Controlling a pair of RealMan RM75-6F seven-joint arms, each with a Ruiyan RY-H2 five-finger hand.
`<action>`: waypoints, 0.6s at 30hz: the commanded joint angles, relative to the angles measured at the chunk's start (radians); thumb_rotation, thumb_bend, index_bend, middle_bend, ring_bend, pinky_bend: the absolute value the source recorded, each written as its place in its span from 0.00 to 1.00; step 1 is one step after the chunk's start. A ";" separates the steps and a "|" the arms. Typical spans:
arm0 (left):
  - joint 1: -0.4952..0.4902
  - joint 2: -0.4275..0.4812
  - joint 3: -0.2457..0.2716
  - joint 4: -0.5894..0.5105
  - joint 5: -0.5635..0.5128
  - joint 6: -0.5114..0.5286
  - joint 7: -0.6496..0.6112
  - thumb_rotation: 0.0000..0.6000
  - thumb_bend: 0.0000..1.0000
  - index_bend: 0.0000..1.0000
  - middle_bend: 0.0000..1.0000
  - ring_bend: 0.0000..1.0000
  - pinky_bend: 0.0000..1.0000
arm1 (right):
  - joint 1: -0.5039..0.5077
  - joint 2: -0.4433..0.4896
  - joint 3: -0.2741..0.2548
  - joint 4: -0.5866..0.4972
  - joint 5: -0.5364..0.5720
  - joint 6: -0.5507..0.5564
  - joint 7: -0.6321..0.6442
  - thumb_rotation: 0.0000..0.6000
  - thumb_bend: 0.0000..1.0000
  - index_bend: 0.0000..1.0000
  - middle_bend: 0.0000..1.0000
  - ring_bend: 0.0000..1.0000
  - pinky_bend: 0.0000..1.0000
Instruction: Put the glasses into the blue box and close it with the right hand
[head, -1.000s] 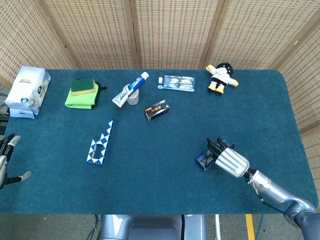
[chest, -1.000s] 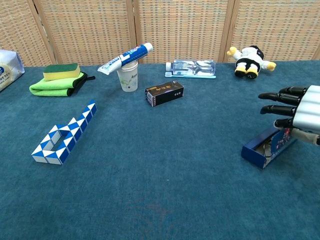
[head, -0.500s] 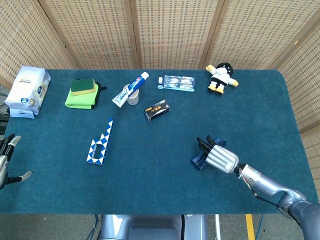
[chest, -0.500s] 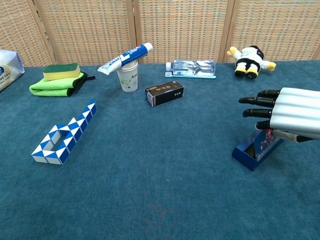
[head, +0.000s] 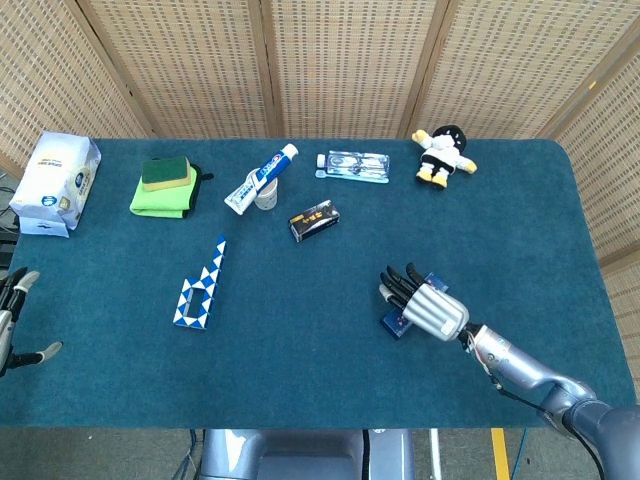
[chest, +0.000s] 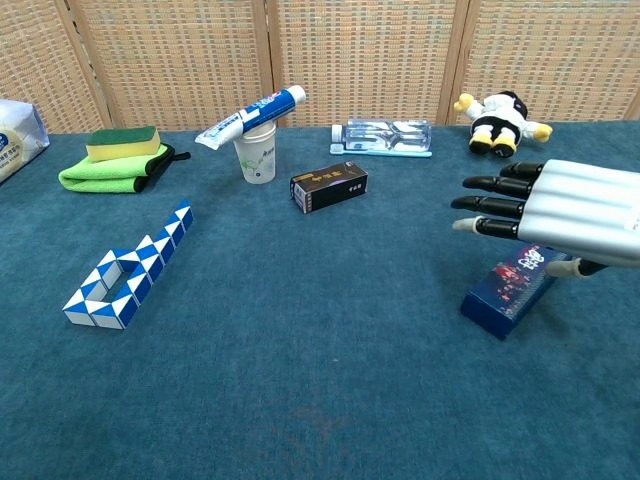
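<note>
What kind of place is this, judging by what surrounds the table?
Probably an indoor test or lab setup, not a home. A table with a blue cloth stands before woven screen panels, and unrelated small things lie spread on it: a toothpaste tube, a plush toy, a sponge.

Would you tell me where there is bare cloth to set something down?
Free: between the snake puzzle and the blue box, and the front edge. Crowded: the back row, from sponge to plush toy.
</note>
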 joint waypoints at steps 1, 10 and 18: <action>0.000 0.000 0.001 -0.001 0.001 0.000 0.001 1.00 0.00 0.00 0.00 0.00 0.00 | -0.010 -0.017 0.019 0.006 0.011 0.028 -0.007 1.00 0.01 0.05 0.06 0.09 0.25; -0.001 -0.001 0.001 -0.002 0.000 -0.003 0.004 1.00 0.00 0.00 0.00 0.00 0.00 | 0.022 0.119 0.013 -0.183 0.074 -0.116 0.129 1.00 0.00 0.01 0.00 0.00 0.20; -0.004 -0.001 0.001 -0.005 -0.001 -0.005 0.012 1.00 0.00 0.00 0.00 0.00 0.00 | 0.127 0.273 -0.048 -0.388 0.085 -0.365 0.340 1.00 0.01 0.00 0.00 0.00 0.11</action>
